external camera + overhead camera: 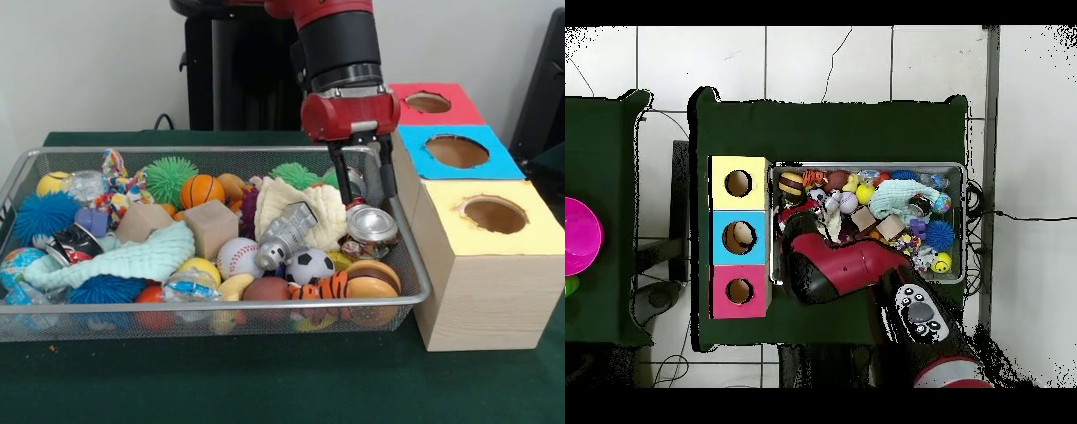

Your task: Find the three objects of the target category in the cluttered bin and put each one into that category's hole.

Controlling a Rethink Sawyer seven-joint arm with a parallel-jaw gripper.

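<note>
I saw black two-finger end effector (pixel 363 175) spread open, holding nothing, above right end of wide silver wire-mesh bin (pixel 415 265). Orange tiger-striped squishy toy (pixel 320 288) lay at front rim, beside brown burger toy (pixel 372 287). Risk I judged: descending here, fingers strike crushed silver can (pixel 371 224), jostling clutter.

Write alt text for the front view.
A red and black robot arm lowers its open gripper over the right end of a wire-mesh bin crammed with toys, above a crushed can. A wooden box with red, blue and yellow holed tops stands right of it.
</note>
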